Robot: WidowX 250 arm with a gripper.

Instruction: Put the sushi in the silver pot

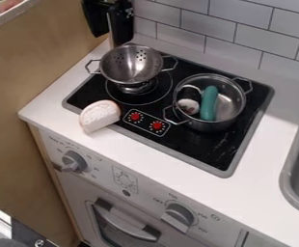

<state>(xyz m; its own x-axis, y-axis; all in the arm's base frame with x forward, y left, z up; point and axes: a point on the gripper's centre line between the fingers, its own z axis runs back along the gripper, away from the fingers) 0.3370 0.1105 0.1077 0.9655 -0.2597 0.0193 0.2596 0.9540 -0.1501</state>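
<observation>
At top of view, L of ctr, black gripper [110, 29] hangs beyond the colander, near the wall side; can't tell if it's apart, together or clamped on smth. Sushi [189, 106], blk w/ white, is inside the silver pot [220, 125], at the pot's L side as seen. Green elongated item [209, 102] in same pot, just R of sushi; can't tell if the two touch. Pot sits on R part of blk stovetop [207, 149], w/ one handle twd back R, other twd front L.

Metal colander [131, 65], w/ holes and two handles, on L back part of stovetop, apart from pot. White bread-like piece [101, 116] w/ pinkish-brown rim at stovetop's front L edge, by the white counter [155, 159]. Two red dials [157, 126] on stovetop panel, btwn bread-like pc and pot. Grey sink [291, 181] at R edge of view. Below counter: oven front w/ two grey knobs [178, 217] + handle [123, 224]. White tiled wall [242, 29] behind, wood panel [23, 77] on L.
</observation>
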